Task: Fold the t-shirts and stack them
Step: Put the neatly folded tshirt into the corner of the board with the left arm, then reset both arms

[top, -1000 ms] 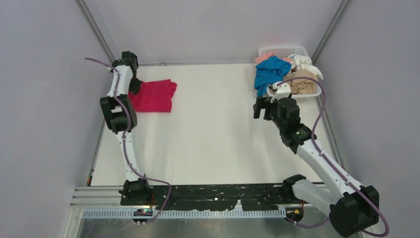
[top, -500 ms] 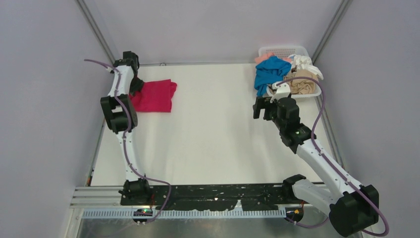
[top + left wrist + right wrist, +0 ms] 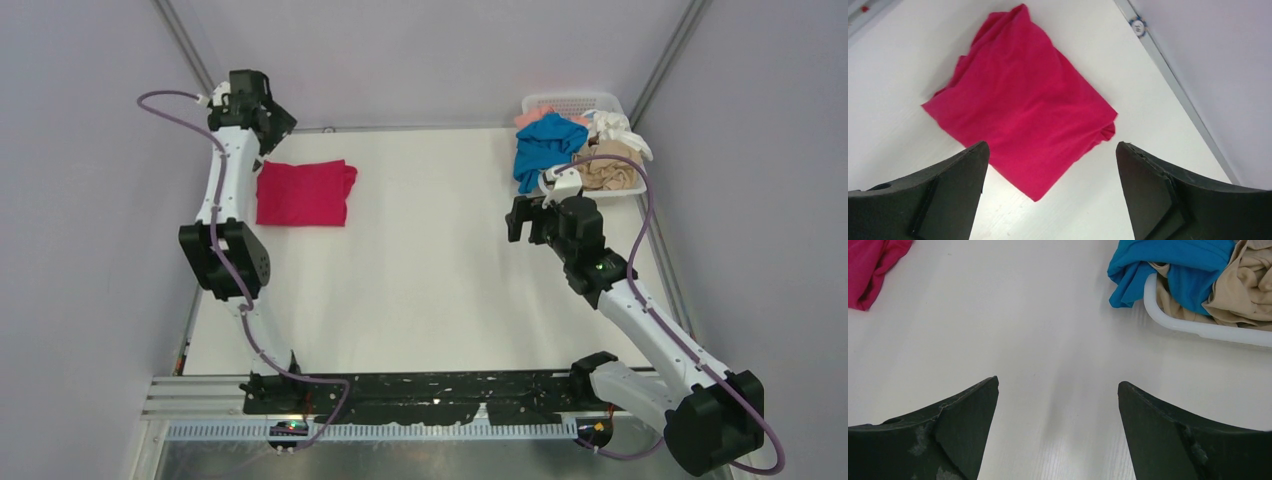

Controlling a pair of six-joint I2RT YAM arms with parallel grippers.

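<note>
**Both jaws apart and empty — red shirt folded far left, rest in basket**

Left jaws: spread wide, nothing btwn them, held off the cloth. The wrist cam looks down past both tips at the magenta-red t-shirt [image 3: 1023, 100]. It lies folded into a rough rectangle, flat on the worktop [image 3: 430, 260], one end bunched w/ a few creases. In the top view that shirt sits nr the far-left part of the worktop. The left arm [image 3: 225, 180] reaches up along the shirt's left side, wrist raised by the far-left corner, just beyond the shirt's far edge.

Right jaws: also spread wide and empty, over the worktop. The wrist cam shows the white plastic basket [image 3: 1198, 329] ahead and to the right of the tips. The red shirt's edge shows at upper left, well apart. The top view has the right arm [image 3: 640, 310] stretched toward the far right, its jaws just short of the basket, not touching it.

The basket sits at the far-right corner. The blue t-shirt [image 3: 545, 145] hangs over its near-left rim and down onto the worktop — crumpled, not folded. The tan t-shirt [image 3: 610, 172] is bunched inside at the near side, touching the blue one. The white t-shirt [image 3: 615, 128] is heaped behind the tan. The peach-pink t-shirt [image 3: 533, 115] peeks out at the far-left rim behind the blue. Red shirt and basket lie on opposite sides of the worktop.
</note>
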